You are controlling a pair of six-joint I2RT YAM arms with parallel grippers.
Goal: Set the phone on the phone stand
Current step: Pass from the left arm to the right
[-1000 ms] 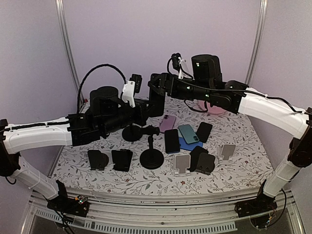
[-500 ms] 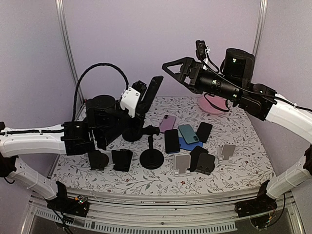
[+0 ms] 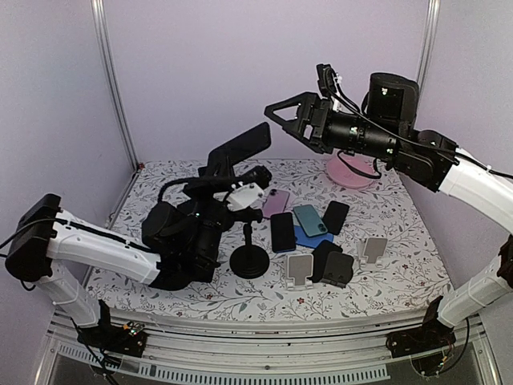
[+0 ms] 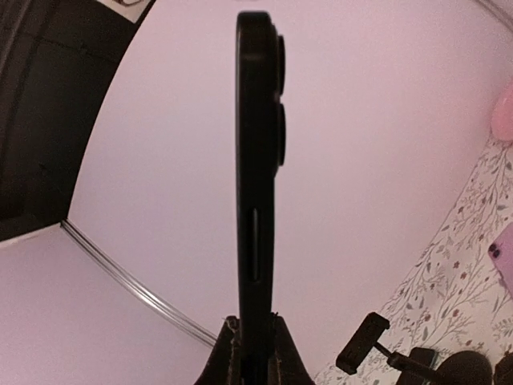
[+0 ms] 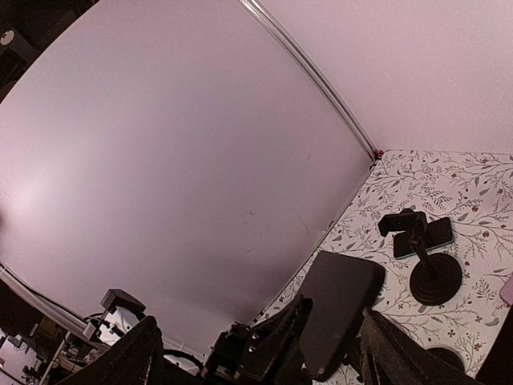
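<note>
My left gripper point(image 3: 220, 168) is shut on the lower end of a black phone point(image 3: 243, 144) and holds it tilted in the air above the table's left half. In the left wrist view the phone point(image 4: 256, 160) shows edge-on between my fingers point(image 4: 228, 357). A black phone stand with a round base point(image 3: 249, 261) and a clamp head stands just right of my left arm; it also shows in the right wrist view point(image 5: 434, 275). My right gripper point(image 3: 278, 113) is open and empty, high in the air to the right of the phone point(image 5: 338, 309).
Several phones lie behind the stand: pink point(image 3: 276, 200), teal point(image 3: 311, 218), black point(image 3: 282, 231), black point(image 3: 335, 216). Small wedge stands sit in front: white point(image 3: 300, 269), black point(image 3: 337, 269), white point(image 3: 373, 247). A pink dish point(image 3: 349, 172) is at the back right.
My right gripper drew back up and to the right. My left arm turned with the phone, tilting it flatter.
</note>
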